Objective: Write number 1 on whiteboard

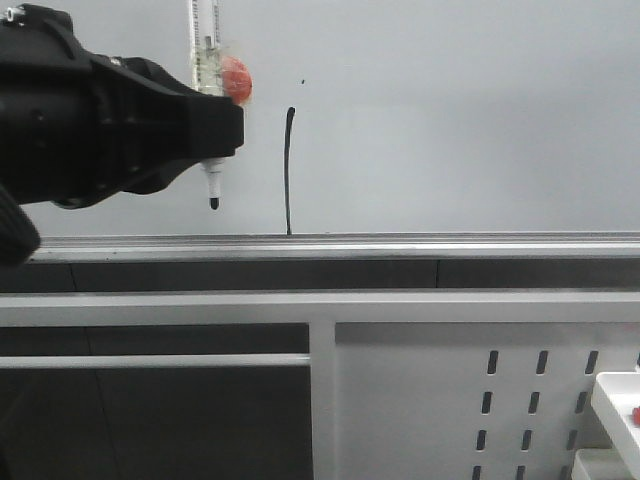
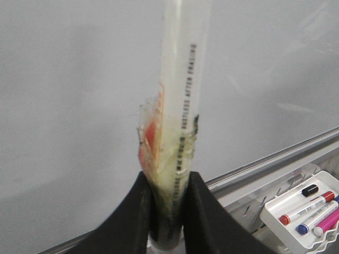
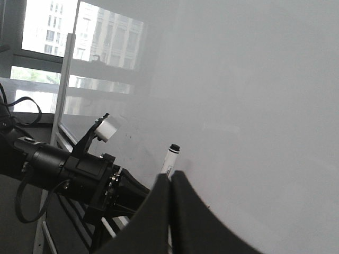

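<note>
The left pincer [image 1: 215,140] is pinching a white marker [image 1: 207,60] between its black fingers [image 2: 132,222], holding it upright with the black tip [image 1: 214,203] pointing down, just to the left of the number 1 [image 1: 290,170]; whether the tip is touching the board cannot be told. A patch of red and clear tape [image 2: 153,140] is wrapping the marker's barrel just above the grip. The number 1 is standing on the whiteboard [image 1: 460,120] as a thin, slightly curved black stroke, reaching down to the silver rail [image 1: 400,240] along the board's lower edge, and a tiny black speck [image 1: 303,81] is sitting above and to its right. The right pincer [image 3: 170,182] is showing its fingers pressed nearly together, with the left arm [image 3: 69,166] and the marker's tip visible beyond them; the marker's white barrel is seen between those fingers. Below the rail a white perforated panel [image 1: 450,400] is filling the right part of the frame, and in the left wrist view a white tray [image 2: 302,211] is holding black, red, blue and pink markers. A window [image 3: 79,42] is showing buildings outside. The left arm's black body is covering the left part of the board in the front view, and the marker's top is being cut off by the frame edge.
</note>
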You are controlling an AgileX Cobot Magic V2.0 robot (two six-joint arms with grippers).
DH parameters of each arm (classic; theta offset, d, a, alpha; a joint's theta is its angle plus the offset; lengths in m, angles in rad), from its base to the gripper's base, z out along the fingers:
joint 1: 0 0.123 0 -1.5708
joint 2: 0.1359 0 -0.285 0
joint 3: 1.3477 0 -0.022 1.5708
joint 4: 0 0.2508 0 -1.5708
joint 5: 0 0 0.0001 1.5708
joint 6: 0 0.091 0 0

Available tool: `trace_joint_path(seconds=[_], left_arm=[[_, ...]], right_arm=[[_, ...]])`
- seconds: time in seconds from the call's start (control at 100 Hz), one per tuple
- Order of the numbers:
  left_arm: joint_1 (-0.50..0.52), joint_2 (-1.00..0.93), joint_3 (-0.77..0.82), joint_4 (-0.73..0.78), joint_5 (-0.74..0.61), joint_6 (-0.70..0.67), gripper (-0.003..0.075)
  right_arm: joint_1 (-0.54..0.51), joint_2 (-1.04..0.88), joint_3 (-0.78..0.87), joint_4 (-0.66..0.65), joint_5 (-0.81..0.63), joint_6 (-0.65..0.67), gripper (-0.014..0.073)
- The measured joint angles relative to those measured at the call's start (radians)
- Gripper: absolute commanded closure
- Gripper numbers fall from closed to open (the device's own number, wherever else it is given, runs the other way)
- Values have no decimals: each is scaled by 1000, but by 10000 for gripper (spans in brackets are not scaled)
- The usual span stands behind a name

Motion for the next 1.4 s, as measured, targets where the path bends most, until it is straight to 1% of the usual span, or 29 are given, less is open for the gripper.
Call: trace_joint_path(seconds=[0.15,0.32,0.47,0.69,0.93,1.4], left_arm=[[0,16,-8,-12,-4,0,740],[0,21,-8,-90,-26,0,740],[0,20,-20,-117,-28,0,740],[0,34,-61,-127,27,20,740],[0,74,-68,-236,57,26,740],[2,78,-70,-243,57,52,740]], right_arm=[[0,0,0,62,-3,0,663],[0,0,0,173,-9,0,663],[0,0,0,247,-16,0,663],[0,0,0,265,-16,0,663],[0,0,0,309,-16,0,663],[0,0,0,316,73,0,663]])
